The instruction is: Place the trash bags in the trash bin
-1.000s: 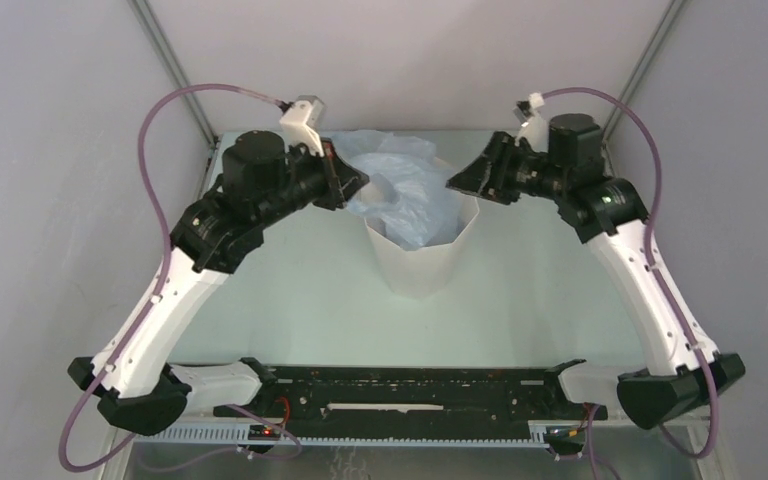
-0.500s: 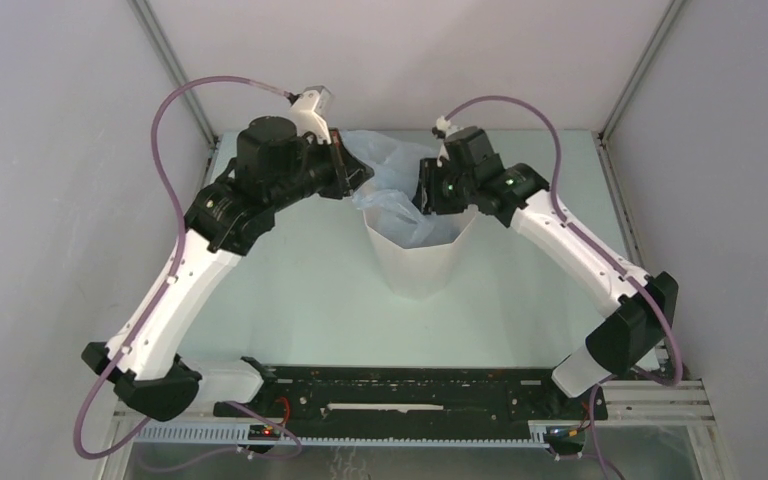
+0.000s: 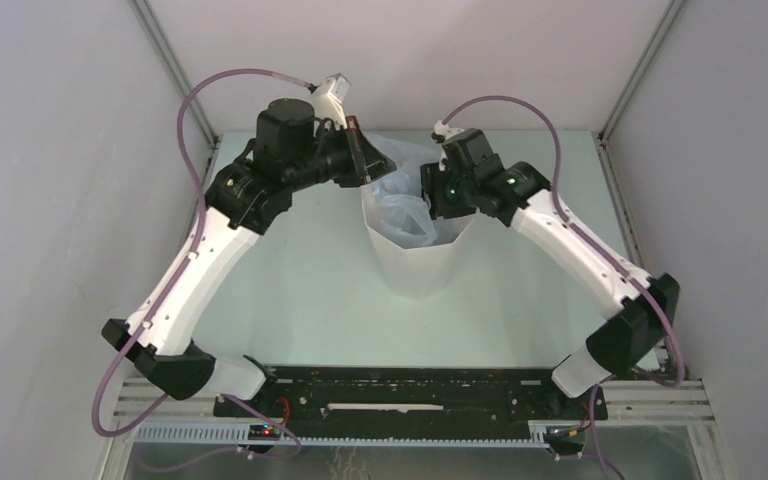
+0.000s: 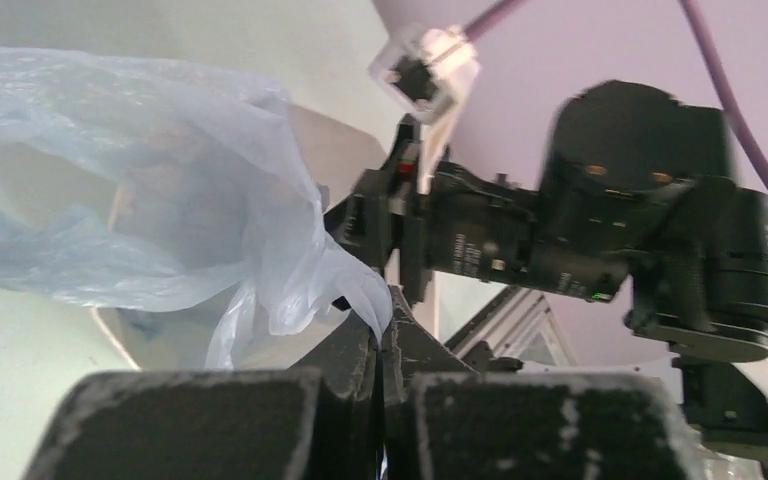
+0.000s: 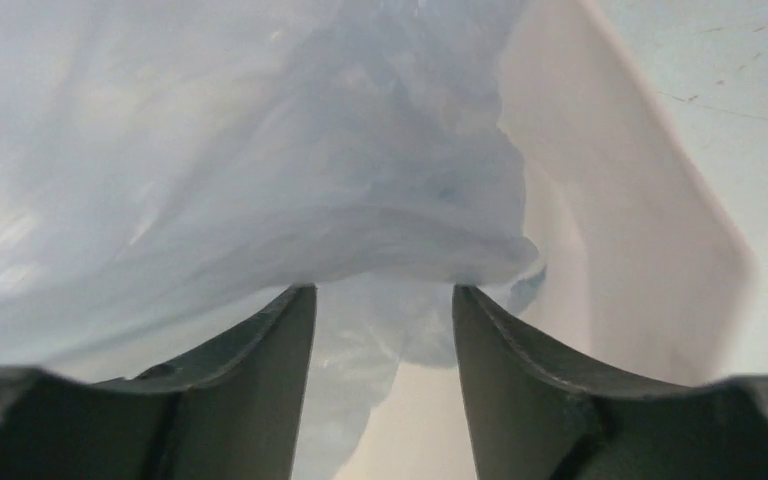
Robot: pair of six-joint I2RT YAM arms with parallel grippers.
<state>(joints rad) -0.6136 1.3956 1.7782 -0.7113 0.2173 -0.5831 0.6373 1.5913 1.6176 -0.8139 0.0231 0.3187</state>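
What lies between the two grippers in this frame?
The bag, bunched at the mouth of the bin, fills the gap between the left gripper and the right gripper. The top view shows it.

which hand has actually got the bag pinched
The left hand: its fingers are closed on a corner of the bag. The right hand has its fingers apart, with the bag loose at their tips, not clamped.

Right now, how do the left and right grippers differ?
The left gripper is shut, pinching an edge of the trash bag; the right gripper is open, gripping nothing. The left sits beside the rim of the trash bin; the right points into its mouth. Both are close against the bag.
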